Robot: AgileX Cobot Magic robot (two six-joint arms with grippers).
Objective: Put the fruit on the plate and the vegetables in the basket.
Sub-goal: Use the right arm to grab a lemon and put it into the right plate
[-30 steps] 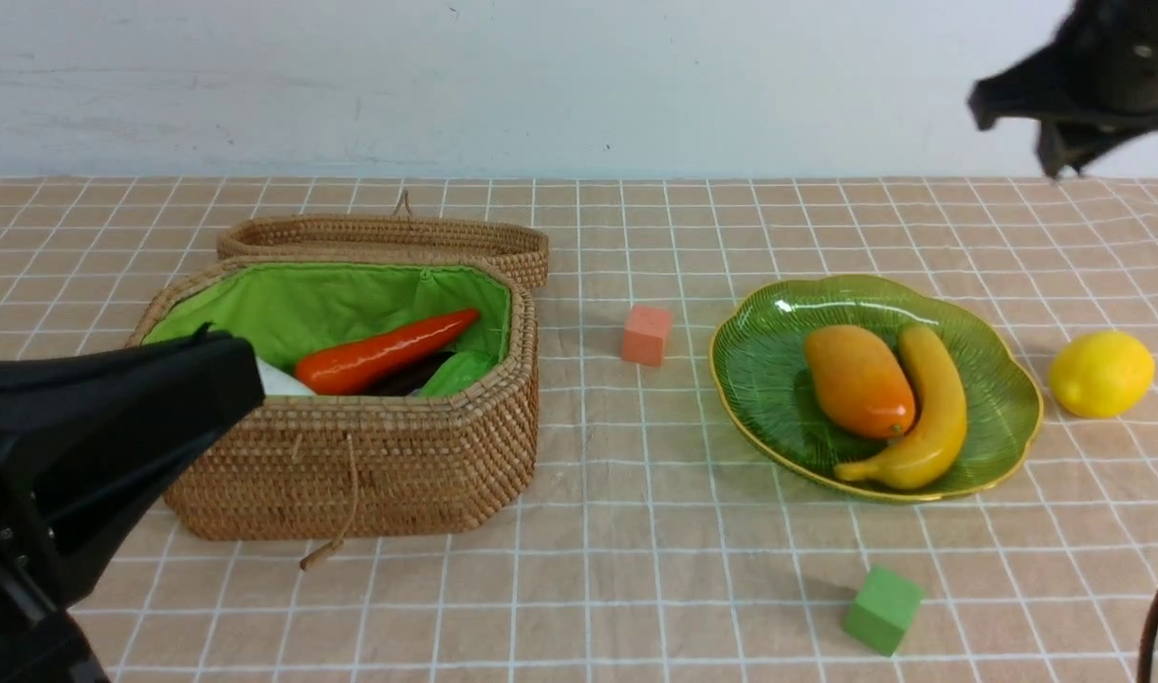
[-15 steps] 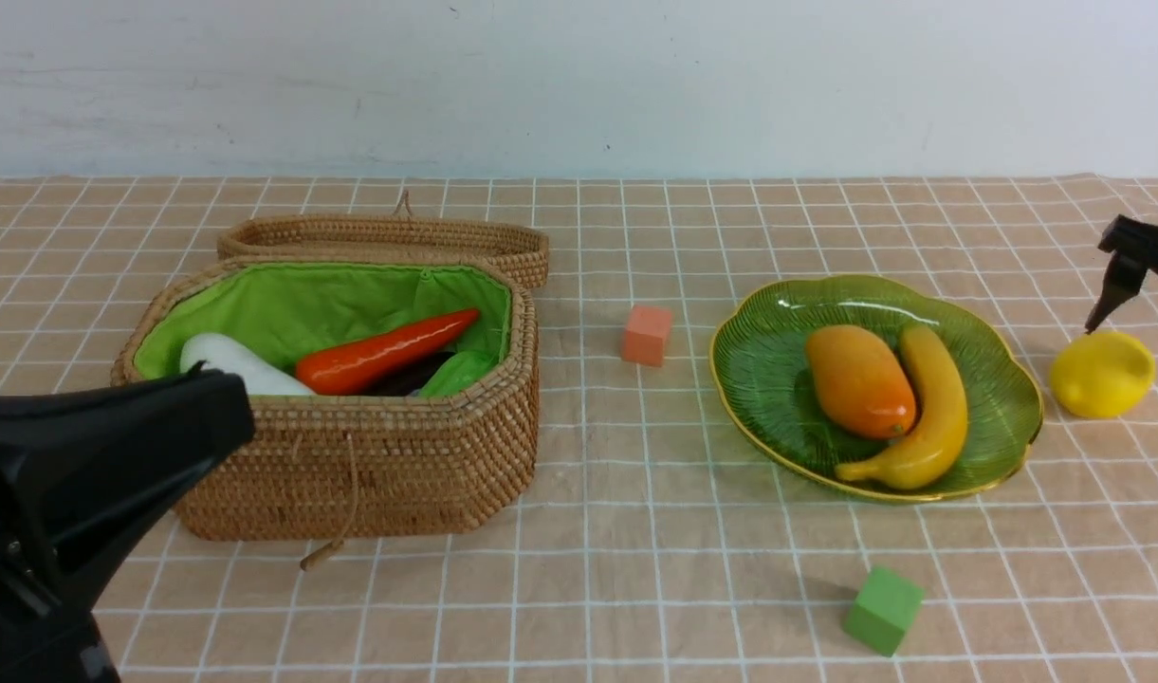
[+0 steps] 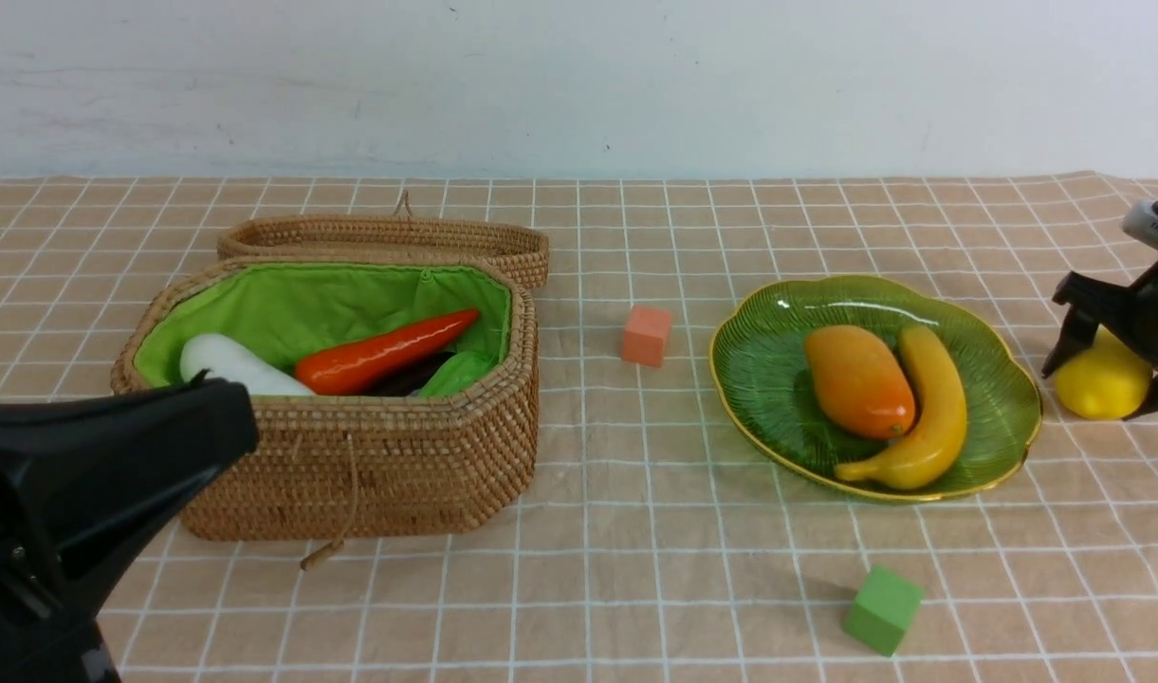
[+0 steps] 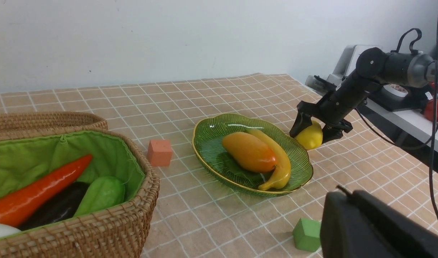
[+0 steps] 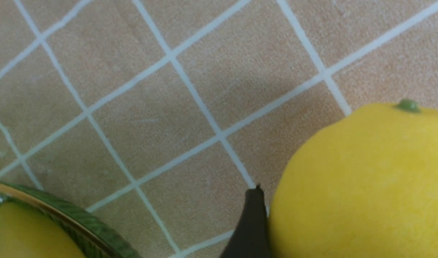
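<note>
Vegetables are seen inside the wicker basket [image 3: 351,455], which stands toward the left edge of the checked tablecloth [image 3: 635,569] with its lid [image 3: 389,237] folded back: a white radish [image 3: 232,365], an orange-red carrot [image 3: 384,351], a dark eggplant [image 4: 57,209] beneath it and a light-green gourd [image 3: 460,372]. The left gripper [image 3: 114,455] is held in front of the basket's near left corner, fully closed and empty. An orange-pink cube [image 3: 646,335] is placed between basket and plate. The green leaf-shaped plate [image 3: 759,370] carries the mango [image 3: 858,379] and the banana [image 3: 929,408], which touch side by side. A green cube [image 3: 883,610] lies near the front edge. At the right edge, just beside the plate, the lemon [image 3: 1100,384] rests on the cloth, straddled by the right gripper [image 4: 314,130], whose jaws are spread wide on either side of it; contact cannot be told.
</note>
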